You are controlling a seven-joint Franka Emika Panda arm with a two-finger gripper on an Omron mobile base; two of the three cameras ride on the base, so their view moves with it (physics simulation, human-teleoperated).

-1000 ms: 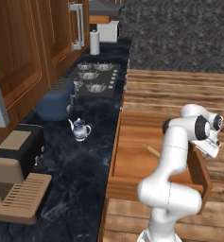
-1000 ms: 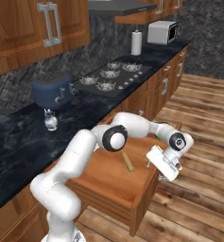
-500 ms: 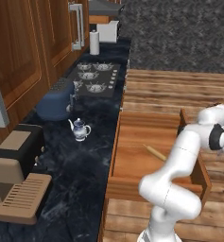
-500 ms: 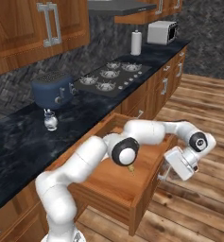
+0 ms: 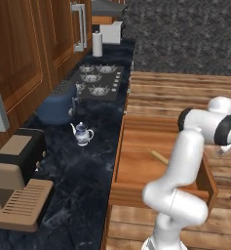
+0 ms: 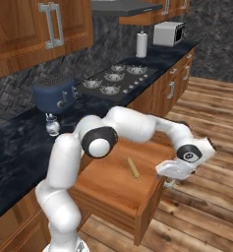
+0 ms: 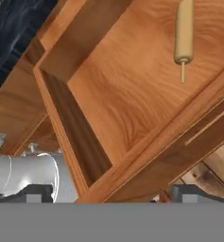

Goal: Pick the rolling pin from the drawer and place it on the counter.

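The drawer stands pulled out from under the counter, its smooth reddish-brown bottom bare but for a rolling pin. The rolling pin lies flat on that bottom, near the middle; in the hand view it is at the top right with one thin handle pointing down. My gripper hangs open just outside the drawer's front wall, low beside its outer corner and well apart from the pin. Its fingertips stand wide apart, holding nothing.
On the counter stand a small teapot, a blue toaster, a coffee machine and a cooktop. Behind them are a paper-towel roll and wall cabinets. Wooden floor spreads around the drawer.
My hand swung outward past the drawer's front, then came back in close to its front wall and lower. The drawer and the rolling pin have stayed put.
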